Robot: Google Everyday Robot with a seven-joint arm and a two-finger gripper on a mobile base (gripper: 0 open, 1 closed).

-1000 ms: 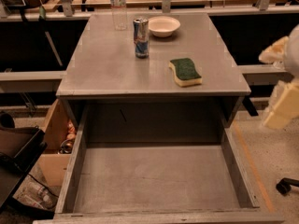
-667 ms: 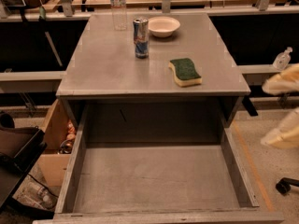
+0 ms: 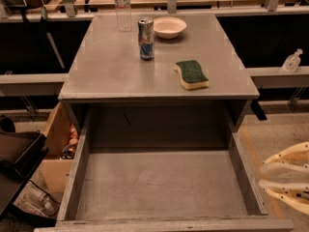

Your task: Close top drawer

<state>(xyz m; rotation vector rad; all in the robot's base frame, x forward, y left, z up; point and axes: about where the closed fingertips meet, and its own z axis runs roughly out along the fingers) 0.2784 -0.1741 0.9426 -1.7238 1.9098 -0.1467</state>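
Note:
The top drawer (image 3: 164,187) of the grey cabinet is pulled far out toward the camera. Its long grey box interior is bare. Its front panel (image 3: 164,224) lies along the bottom edge of the view, and the knob is hidden. My gripper (image 3: 262,177) is at the lower right, just outside the drawer's right side wall (image 3: 246,178). Its cream fingers (image 3: 289,156) point left toward that wall and stand apart with nothing between them. It touches nothing.
The cabinet top (image 3: 120,71) holds a green-and-yellow sponge (image 3: 191,74), a drink can (image 3: 146,38), a white bowl (image 3: 169,27) and a clear water bottle (image 3: 123,6). An open tan box and a dark stand with a black bag are at the left. A small bottle (image 3: 291,62) is on the right ledge.
My gripper has dropped from mid-height at the right edge to the lower right, beside the drawer's right wall. The drawer has not moved.

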